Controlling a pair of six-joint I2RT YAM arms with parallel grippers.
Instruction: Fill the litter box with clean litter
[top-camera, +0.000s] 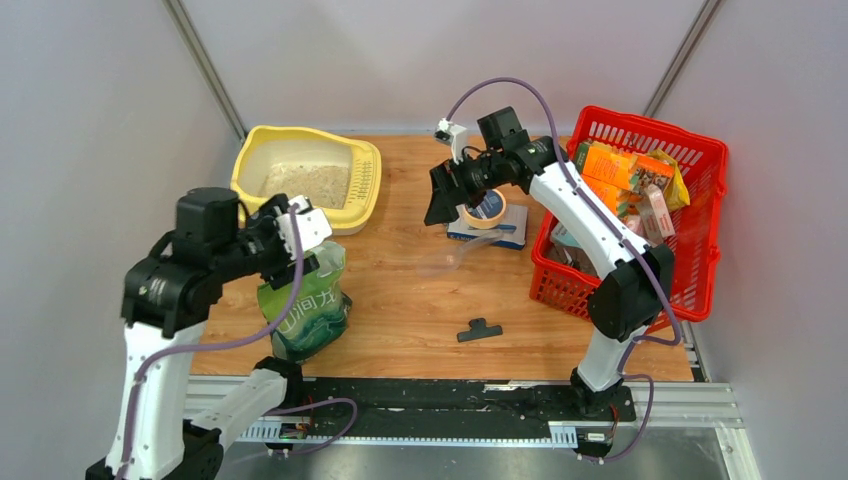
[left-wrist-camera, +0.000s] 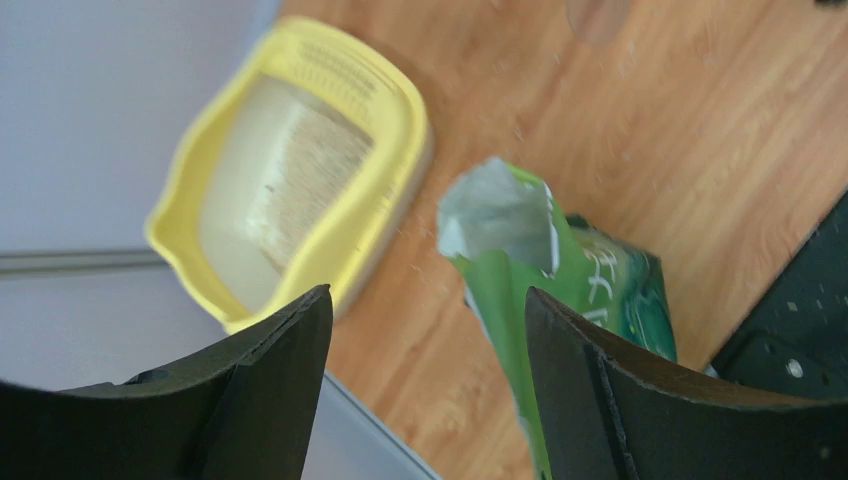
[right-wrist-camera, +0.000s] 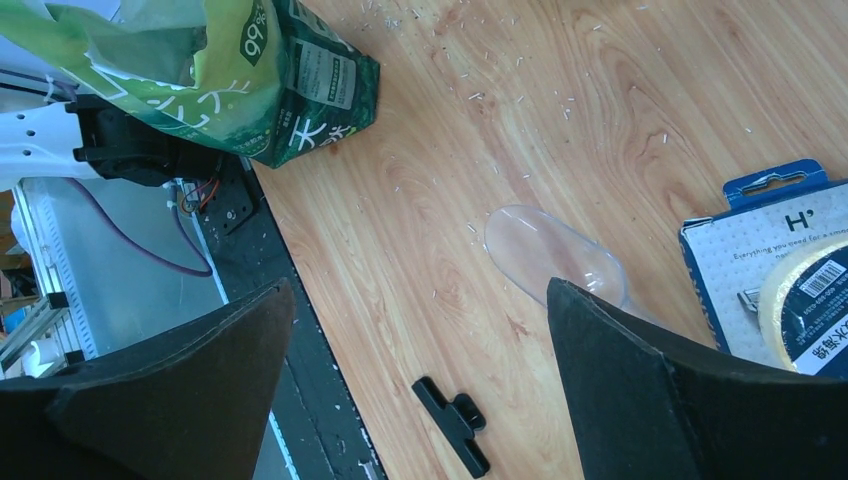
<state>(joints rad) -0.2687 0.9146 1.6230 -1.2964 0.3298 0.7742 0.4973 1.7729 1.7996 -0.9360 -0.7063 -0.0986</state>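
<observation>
Yellow litter box (top-camera: 366, 178) at far left of surface (top-camera: 420, 300), thin patch of beige litter (top-camera: 318, 183) inside. Green pouch (top-camera: 308, 312) upright at near left edge, top torn open, apart from box. I see left jaws spread wide just above pouch, gripping nothing. Right jaws spread, empty, above clear scoop (right-wrist-camera: 552, 255) near tape roll (top-camera: 484, 208).
</observation>
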